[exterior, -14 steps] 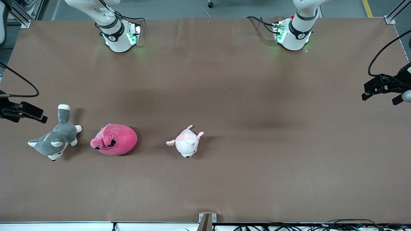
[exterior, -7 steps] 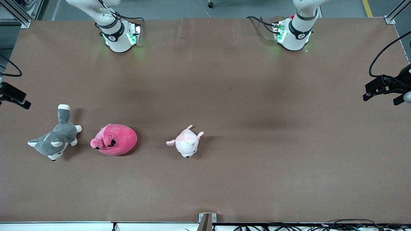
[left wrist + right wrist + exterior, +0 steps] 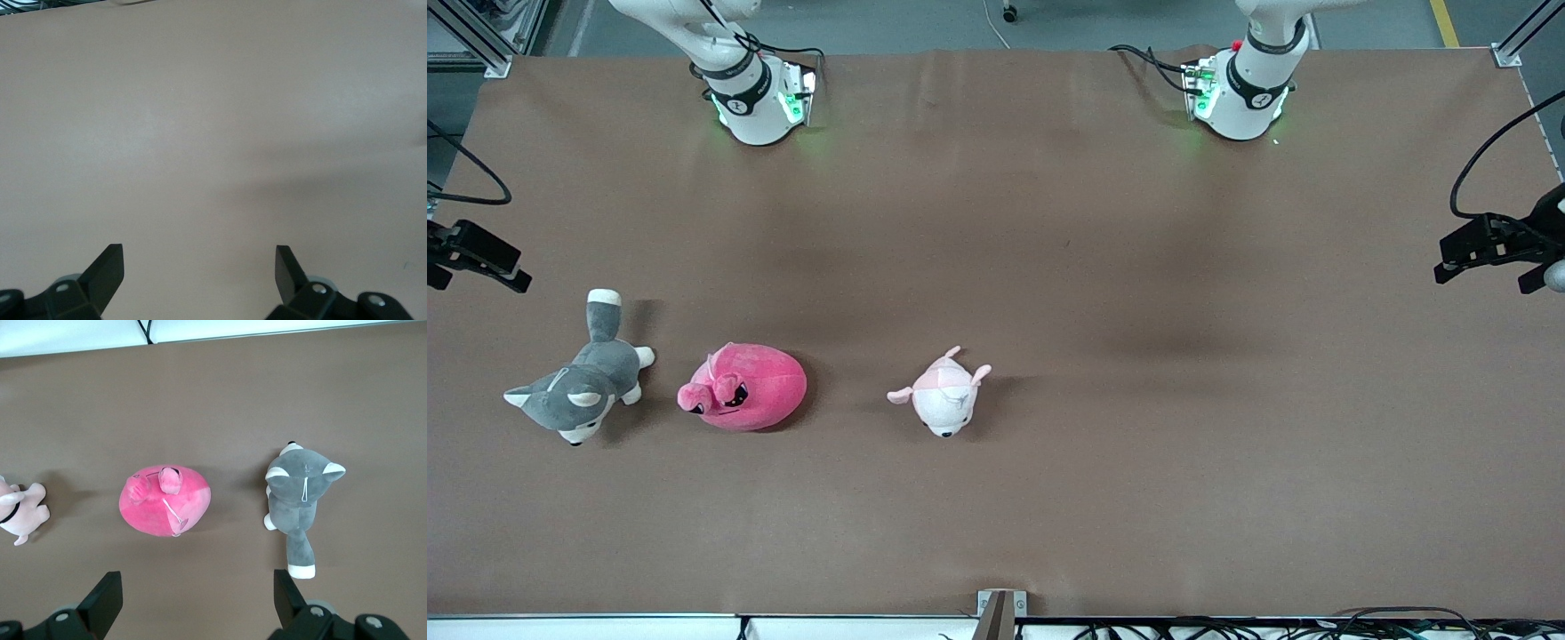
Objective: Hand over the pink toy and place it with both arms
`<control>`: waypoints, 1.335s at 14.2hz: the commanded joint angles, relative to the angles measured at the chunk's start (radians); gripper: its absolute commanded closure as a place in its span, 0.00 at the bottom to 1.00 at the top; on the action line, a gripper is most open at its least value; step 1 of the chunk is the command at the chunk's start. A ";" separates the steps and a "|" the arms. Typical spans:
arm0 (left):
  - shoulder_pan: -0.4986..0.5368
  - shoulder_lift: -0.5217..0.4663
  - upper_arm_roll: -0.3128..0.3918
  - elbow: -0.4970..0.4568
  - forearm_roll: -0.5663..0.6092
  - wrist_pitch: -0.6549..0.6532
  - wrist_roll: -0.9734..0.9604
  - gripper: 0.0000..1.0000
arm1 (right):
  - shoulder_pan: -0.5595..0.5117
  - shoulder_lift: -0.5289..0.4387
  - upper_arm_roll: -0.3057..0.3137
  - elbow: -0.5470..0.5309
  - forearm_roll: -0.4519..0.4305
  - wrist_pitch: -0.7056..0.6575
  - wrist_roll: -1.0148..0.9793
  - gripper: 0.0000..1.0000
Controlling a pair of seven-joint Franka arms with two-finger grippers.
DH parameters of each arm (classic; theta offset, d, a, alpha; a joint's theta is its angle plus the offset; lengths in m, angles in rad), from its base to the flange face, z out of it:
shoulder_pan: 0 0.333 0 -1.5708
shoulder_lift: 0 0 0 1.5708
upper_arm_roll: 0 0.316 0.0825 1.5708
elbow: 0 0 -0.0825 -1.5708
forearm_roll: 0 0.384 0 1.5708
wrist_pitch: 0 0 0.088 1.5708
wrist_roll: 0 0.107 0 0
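Observation:
The pink toy [image 3: 743, 400] is a round hot-pink plush that lies on the brown table between two other plush toys, toward the right arm's end. It also shows in the right wrist view [image 3: 165, 501], well ahead of the open fingers. My right gripper [image 3: 489, 262] hangs open and empty over the table's edge at the right arm's end, up above the husky's side; in its wrist view [image 3: 198, 600] nothing lies between the jaws. My left gripper [image 3: 1480, 253] hangs open and empty over the table's edge at the left arm's end; its wrist view [image 3: 199, 273] shows only bare table.
A grey-and-white husky plush [image 3: 578, 382] lies beside the pink toy toward the right arm's end, also in the right wrist view [image 3: 300, 500]. A small pale pink-and-white plush [image 3: 944, 400] lies near the table's middle. The brown table cover [image 3: 1138, 267] is flat.
My right gripper has moved from over the spot beside the husky's tail toward the robots' side of the table, along the table's end. The left gripper has barely shifted. The toys have not moved.

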 commanded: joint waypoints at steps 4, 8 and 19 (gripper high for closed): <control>-0.002 0.002 0.009 0.016 0.021 -0.011 -0.009 0.00 | -0.009 -0.118 0.017 -0.161 -0.024 0.038 -0.020 0.00; 0.000 -0.001 0.009 0.017 0.016 -0.010 -0.009 0.00 | -0.014 -0.123 0.014 -0.171 -0.023 0.035 -0.023 0.00; -0.008 -0.035 -0.001 0.037 0.005 -0.011 0.001 0.00 | -0.009 -0.135 0.017 -0.184 -0.070 0.042 -0.037 0.00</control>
